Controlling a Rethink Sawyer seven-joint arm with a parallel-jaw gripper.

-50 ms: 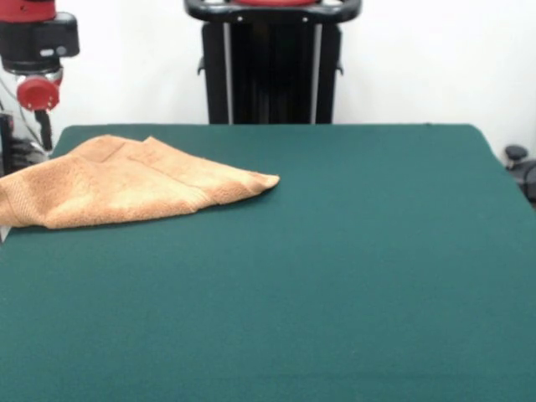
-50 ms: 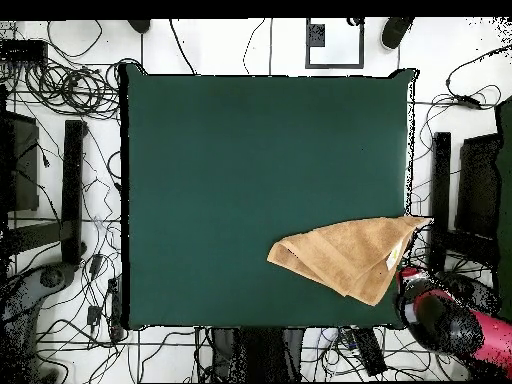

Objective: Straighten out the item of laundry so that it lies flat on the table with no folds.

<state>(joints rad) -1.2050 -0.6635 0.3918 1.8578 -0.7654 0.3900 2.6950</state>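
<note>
Towel (image 2: 345, 257) sits folded over at the table (image 2: 250, 150) edge near the arm (image 2: 445, 320) — nothing's flattened yet. Can't tell the gripper's state. Next up: grab a corner and pull.

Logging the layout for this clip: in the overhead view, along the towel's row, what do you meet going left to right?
Bare dark green felt-covered table → folded orange-tan terry-cloth towel → small white care label on the towel → red and black robot arm off the table's corner.

Bright even light; faint shadow under towel (image 1: 126, 188); edges perhaps slightly soft
</note>
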